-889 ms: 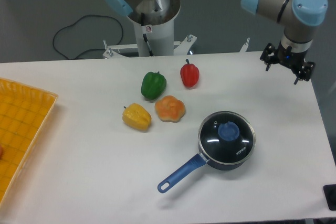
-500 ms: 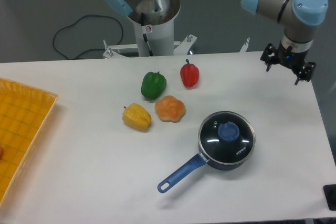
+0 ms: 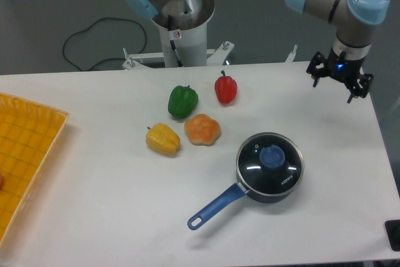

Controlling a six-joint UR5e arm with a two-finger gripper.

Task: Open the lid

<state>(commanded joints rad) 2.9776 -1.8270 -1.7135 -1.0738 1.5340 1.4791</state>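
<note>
The round dark glass lid with the blue knob [image 3: 270, 162] sits on its dark pot [image 3: 275, 193], lower right. My black gripper [image 3: 338, 81] hangs upper right, fingers apart, holding nothing. Everything is left to do.

White table [image 3: 94, 217], grey floor [image 3: 50, 10]

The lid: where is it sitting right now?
The lid rests closed on the dark saucepan in the lower right of the camera view, right of and below the orange pepper, well below the gripper.
</note>
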